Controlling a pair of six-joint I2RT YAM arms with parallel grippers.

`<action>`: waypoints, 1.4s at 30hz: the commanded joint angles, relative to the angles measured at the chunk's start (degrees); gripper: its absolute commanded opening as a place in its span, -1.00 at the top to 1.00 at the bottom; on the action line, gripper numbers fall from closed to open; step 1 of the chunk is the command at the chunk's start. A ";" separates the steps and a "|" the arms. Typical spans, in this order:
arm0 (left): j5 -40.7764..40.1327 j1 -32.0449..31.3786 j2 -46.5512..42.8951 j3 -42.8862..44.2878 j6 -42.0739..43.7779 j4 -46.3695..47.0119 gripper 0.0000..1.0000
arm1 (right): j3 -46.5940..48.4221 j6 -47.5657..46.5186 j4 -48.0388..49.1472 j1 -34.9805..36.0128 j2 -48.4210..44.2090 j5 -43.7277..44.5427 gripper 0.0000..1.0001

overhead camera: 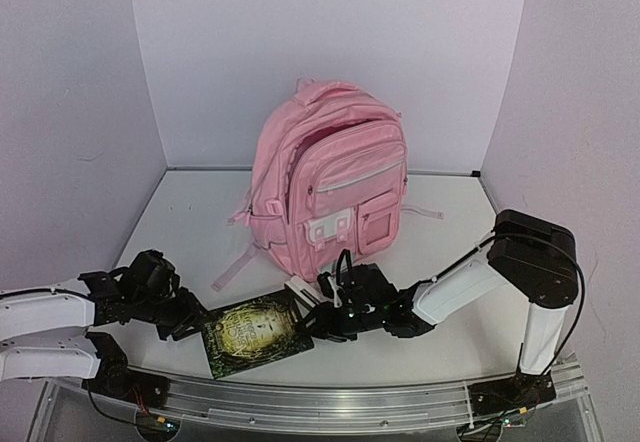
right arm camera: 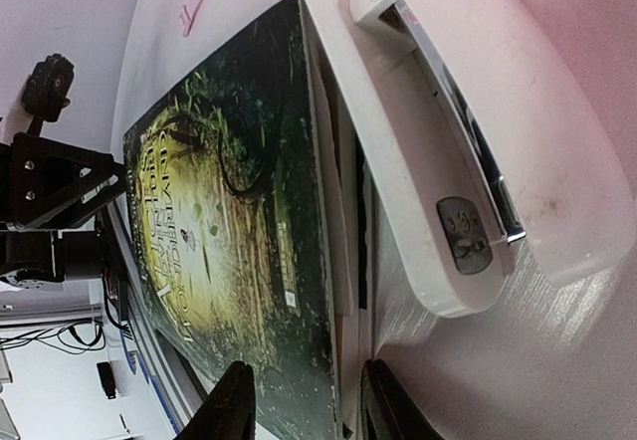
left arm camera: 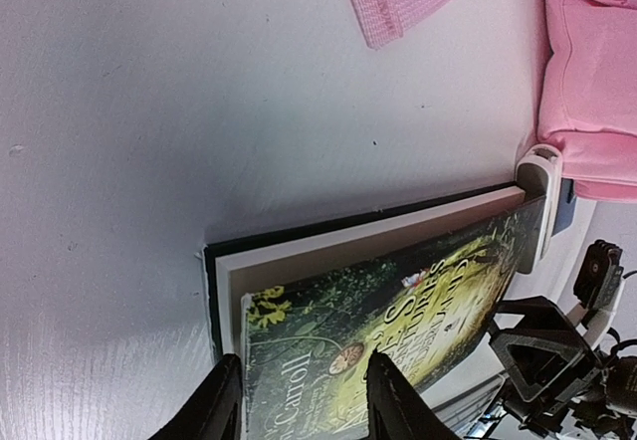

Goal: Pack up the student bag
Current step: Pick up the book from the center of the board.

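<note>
Top external shows me the student bag [overhead camera: 330, 177] behind left tool [overhead camera: 198, 324] and right tool [overhead camera: 318, 320]. Wrist views show both straddling the book [left arm camera: 418, 301]; I cannot tell if they pinch.

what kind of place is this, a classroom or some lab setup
Likely a robot lab cell, not a classroom: bare white walls box in a table, and two arms are bolted to a rail at its near edge.
</note>
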 commanded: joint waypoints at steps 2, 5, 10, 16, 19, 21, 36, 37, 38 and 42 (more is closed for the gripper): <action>3.61 -0.09 -1.09 -0.90 0.23 7.90 0.29 | 1.80 0.72 2.58 0.52 1.63 -1.70 0.28; 3.82 -0.09 -2.04 -2.14 0.29 10.12 0.43 | 1.55 0.90 3.08 0.46 1.64 -1.83 0.28; 3.51 -0.11 -3.35 -4.52 0.12 12.20 0.53 | 1.36 1.23 3.97 0.49 2.08 -2.37 0.29; 2.93 -0.08 -3.56 -6.75 -0.83 13.68 0.44 | 0.80 2.78 8.40 0.40 3.14 -4.58 0.36; 2.36 -0.09 -3.18 -6.76 -1.12 12.53 0.44 | 0.11 3.96 11.82 0.39 2.78 -5.70 0.38; 2.33 -0.10 -2.69 -6.85 -1.30 12.47 0.44 | -0.04 5.35 14.79 0.39 2.98 -6.81 0.38; 5.14 -0.04 1.03 -6.28 -1.17 13.61 0.60 | -1.43 14.99 30.00 0.68 0.49 -8.03 0.48; 5.47 -0.08 1.19 -6.14 -0.98 13.65 0.60 | -1.45 15.09 30.33 0.81 0.21 -7.91 0.48; 5.76 -0.09 1.26 -5.98 -0.78 13.66 0.60 | -1.45 15.05 30.52 0.92 -0.15 -7.65 0.49; 6.77 -0.10 2.04 -5.16 0.29 13.41 0.60 | -1.76 14.48 31.05 1.41 -1.99 -6.19 0.55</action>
